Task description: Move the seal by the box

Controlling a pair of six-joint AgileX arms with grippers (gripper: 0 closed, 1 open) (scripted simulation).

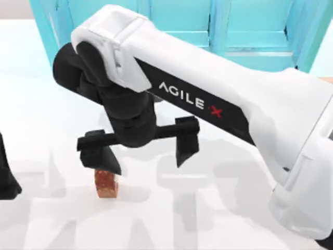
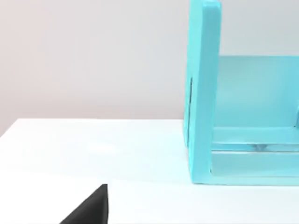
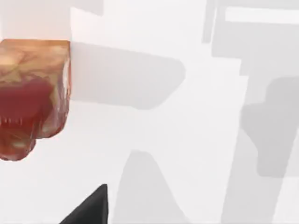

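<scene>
The seal (image 1: 105,183) is a small reddish-brown block standing on the white table, left of centre near the front. My right arm reaches across from the right, and its gripper (image 1: 146,165) hangs open just above the table. One black finger (image 1: 100,156) is right over the seal's far side, the other finger (image 1: 187,139) stands well off to the right, so the seal is not between them. The right wrist view shows the seal (image 3: 32,93) close up beside a black fingertip (image 3: 91,207). The box is mostly hidden behind my right arm. My left arm (image 1: 8,177) is parked at the left edge.
A big turquoise cabinet (image 1: 234,26) runs along the back of the table and also appears in the left wrist view (image 2: 243,116). A thin tan sliver (image 1: 327,79) of the box peeks out behind the right arm at the right edge. The white tabletop (image 1: 218,208) lies bare to the seal's right.
</scene>
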